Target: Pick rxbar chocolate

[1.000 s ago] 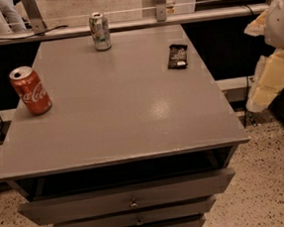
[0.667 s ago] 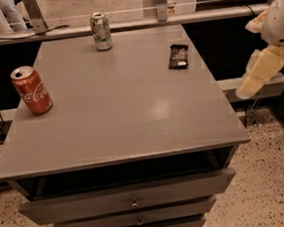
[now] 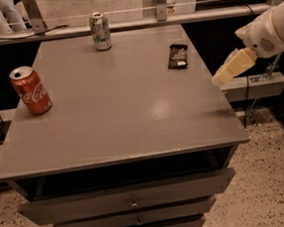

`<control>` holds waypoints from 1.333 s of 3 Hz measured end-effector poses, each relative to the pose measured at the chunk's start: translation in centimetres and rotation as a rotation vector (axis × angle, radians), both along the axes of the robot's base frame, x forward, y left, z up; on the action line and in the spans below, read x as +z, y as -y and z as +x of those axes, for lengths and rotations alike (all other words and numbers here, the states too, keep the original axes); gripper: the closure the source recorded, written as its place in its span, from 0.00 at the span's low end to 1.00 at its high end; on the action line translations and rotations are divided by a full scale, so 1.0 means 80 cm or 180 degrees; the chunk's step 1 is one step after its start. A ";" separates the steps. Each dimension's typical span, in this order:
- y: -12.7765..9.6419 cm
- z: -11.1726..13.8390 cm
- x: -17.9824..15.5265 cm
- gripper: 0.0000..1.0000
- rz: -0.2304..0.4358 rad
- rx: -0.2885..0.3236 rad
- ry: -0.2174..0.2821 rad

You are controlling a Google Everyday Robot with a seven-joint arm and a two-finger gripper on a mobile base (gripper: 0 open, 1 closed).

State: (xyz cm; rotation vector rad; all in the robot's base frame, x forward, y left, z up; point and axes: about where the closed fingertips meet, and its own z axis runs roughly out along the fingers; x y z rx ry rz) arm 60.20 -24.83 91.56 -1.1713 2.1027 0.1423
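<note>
One gripper (image 3: 231,68) is all we have. It hangs just off the right edge of the table (image 3: 122,112), and it stands wide open; we see nothing in it. We judge it should travel left and farther, over the rxbar chocolate (image 3: 178,56) lying flat near the far right corner, then descend across the bar's narrow width. Our arm (image 3: 269,32) enters from the right, angled down and left.
</note>
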 end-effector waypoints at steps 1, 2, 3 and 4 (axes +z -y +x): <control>-0.027 0.047 -0.016 0.00 0.0430 -0.0062 0.0195; -0.027 0.047 -0.016 0.00 0.0431 -0.0061 0.0195; -0.041 0.058 -0.022 0.00 0.0589 -0.0162 0.0237; -0.059 0.079 -0.025 0.00 0.0820 -0.0293 0.0305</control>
